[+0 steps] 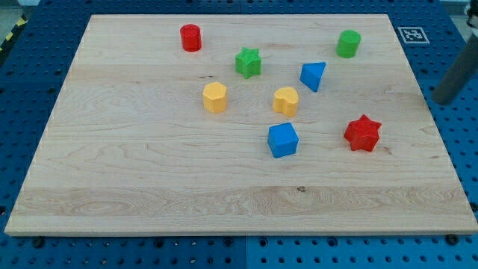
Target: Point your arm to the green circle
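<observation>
Wooden board [149,164] fills most of the one camera view I have, lying on a blue perforated bench [463,239]. The green circle [348,43] stands near the view's top right corner of the board; it is a short cylinder, upright, its round face turned up, so its axis runs vertically and it points no particular way across the board. Well to the view's left of it sits the green star [249,62], and further left again, near the top edge, the red cylinder [191,37].

Below and left of the green circle lies the blue triangle [313,75], apart from it. The yellow heart [285,100] is just beside that triangle, lower left, and the yellow hexagon [215,97] is further left. The blue cube [283,140] sits below the heart, with the red star [363,133] off to its right.

My tip [442,100] shows at the view's right edge, blurred, off the board over the blue bench (only the rod's lower stretch is in frame). It touches no block and holds nothing, standing to the lower right of the green circle and well apart from it.
</observation>
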Controlling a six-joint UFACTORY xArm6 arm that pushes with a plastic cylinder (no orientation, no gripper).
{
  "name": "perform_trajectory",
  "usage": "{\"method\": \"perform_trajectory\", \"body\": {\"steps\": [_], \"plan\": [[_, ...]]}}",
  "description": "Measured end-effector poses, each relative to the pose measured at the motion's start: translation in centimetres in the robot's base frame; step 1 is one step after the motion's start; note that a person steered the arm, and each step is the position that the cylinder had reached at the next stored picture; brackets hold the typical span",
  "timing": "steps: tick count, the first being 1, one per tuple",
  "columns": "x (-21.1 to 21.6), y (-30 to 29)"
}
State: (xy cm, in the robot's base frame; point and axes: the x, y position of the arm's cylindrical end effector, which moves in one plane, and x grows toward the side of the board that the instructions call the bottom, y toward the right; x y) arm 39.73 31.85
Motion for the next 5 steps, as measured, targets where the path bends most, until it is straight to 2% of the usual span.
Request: {"method": "perform_trajectory", "body": {"steps": [1, 2, 4, 5], "plan": [[-4.4, -0.2], [-6.3, -0.3], [-15.6, -6.0], [-16.1, -9.6]]}}
